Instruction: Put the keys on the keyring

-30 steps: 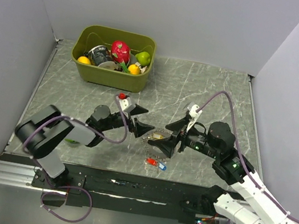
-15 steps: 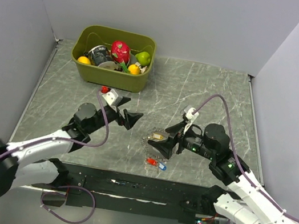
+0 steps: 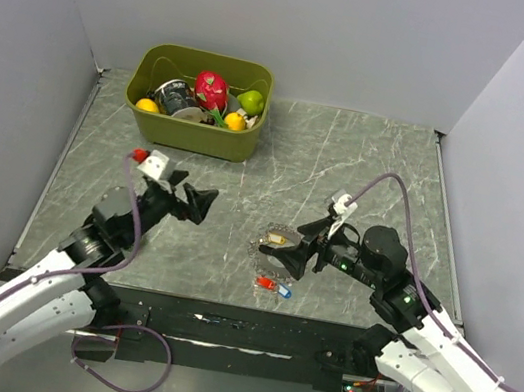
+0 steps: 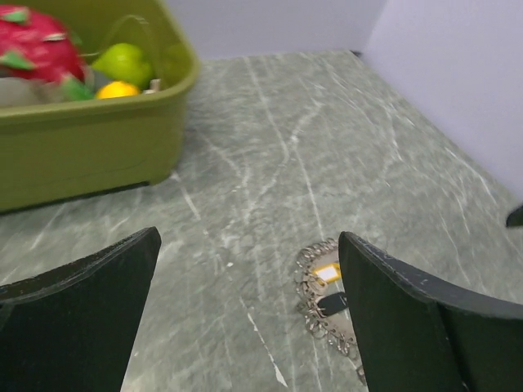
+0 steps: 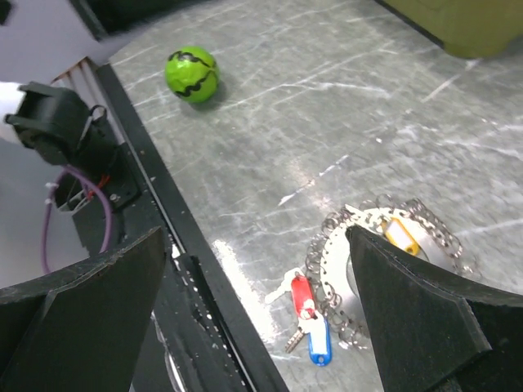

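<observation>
Left gripper wide open, empty, well apart from keyring; right gripper wide open high above the table; yellow key apparently inside keyring

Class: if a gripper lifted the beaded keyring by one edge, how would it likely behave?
The keyring looks chain-like, so it would probably sag, not stay round. Thin metal: likely light. Its red tag may dangle.
</observation>
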Robot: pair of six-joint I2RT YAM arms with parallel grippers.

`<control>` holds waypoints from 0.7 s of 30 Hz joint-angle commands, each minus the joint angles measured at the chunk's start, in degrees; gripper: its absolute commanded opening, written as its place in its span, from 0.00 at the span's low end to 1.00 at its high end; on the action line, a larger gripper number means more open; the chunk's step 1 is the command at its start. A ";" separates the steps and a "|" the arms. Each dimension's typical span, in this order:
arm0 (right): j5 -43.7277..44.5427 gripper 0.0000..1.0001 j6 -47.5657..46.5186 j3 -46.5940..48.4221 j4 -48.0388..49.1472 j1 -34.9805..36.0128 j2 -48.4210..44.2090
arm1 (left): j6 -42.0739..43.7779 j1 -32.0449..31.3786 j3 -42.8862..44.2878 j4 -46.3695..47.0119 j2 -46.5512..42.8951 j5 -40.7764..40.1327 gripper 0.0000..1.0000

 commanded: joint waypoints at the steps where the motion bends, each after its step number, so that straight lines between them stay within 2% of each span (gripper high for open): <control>1: 6.47 1.00 2.28 -2.33 0.32 -0.27 -3.76 | -5.70 -0.18 1.47 -8.60 -5.36 -10.70 0.96; 8: 17.02 1.00 4.57 -5.94 -2.93 -0.36 -11.75 | -10.10 -0.18 1.12 -18.63 -7.47 -16.51 0.96; 21: 24.49 1.00 7.03 -8.49 -6.54 -0.36 -20.54 | -10.63 -0.18 -2.05 -17.76 -12.22 -16.07 0.96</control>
